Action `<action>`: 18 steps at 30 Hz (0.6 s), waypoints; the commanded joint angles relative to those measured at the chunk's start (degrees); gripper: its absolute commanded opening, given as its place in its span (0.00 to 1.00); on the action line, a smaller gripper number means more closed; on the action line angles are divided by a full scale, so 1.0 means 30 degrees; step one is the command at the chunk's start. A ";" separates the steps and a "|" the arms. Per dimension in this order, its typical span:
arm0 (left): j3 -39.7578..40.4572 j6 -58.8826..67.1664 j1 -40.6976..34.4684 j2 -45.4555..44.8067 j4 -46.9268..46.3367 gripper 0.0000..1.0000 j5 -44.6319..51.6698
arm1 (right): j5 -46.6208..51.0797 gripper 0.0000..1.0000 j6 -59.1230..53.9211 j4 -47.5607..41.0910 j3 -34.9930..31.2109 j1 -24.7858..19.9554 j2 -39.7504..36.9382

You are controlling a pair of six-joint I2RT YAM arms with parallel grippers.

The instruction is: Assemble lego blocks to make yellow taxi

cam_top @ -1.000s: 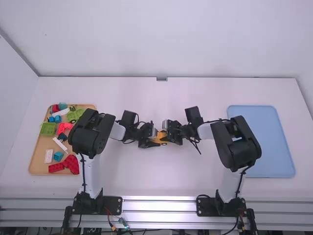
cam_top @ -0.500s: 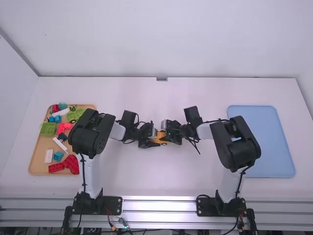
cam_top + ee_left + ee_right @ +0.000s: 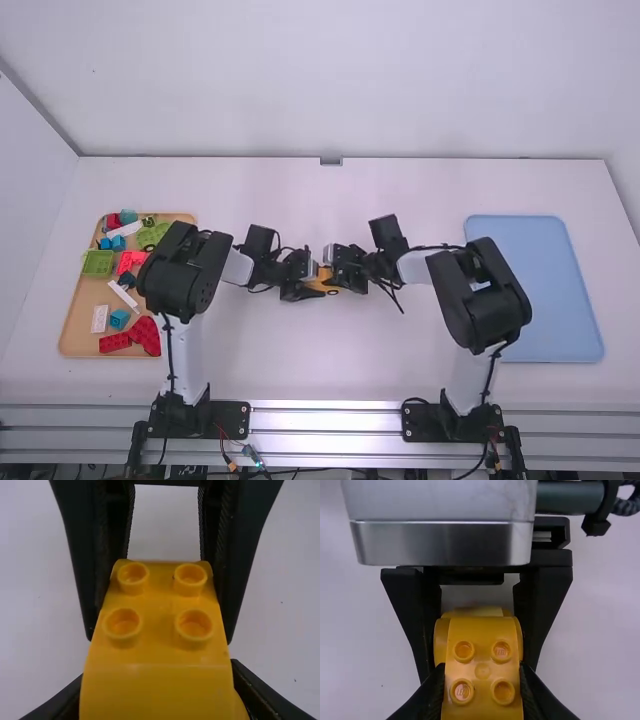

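Observation:
Near the table's middle in the high view, the left gripper [image 3: 307,284] and the right gripper [image 3: 345,277] meet at a yellow lego car [image 3: 325,282], one at each end. In the left wrist view, the left gripper [image 3: 157,672] is shut on the yellow car [image 3: 160,645], whose studded surface faces the camera; the other arm's fingers flank its far part. The right wrist view has the right gripper [image 3: 481,669] shut on the yellow car [image 3: 482,652], with four studs showing and the left gripper's fingers beyond. The car's underside is hidden.
A wooden tray [image 3: 72,335] at the left holds several red, green, blue and white blocks, partly behind the left arm. A blue tray [image 3: 560,290] lies at the right, beside the right arm.
Over the last half second both grippers have shifted slightly left with the yellow car between them. Both grippers stay on the car.

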 commanded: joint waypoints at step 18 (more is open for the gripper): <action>-0.0379 -0.0568 -0.0233 0.0517 -0.0532 0.10 -0.1727 | 0.5413 0.00 -0.3402 -0.6178 0.2477 0.0874 0.2754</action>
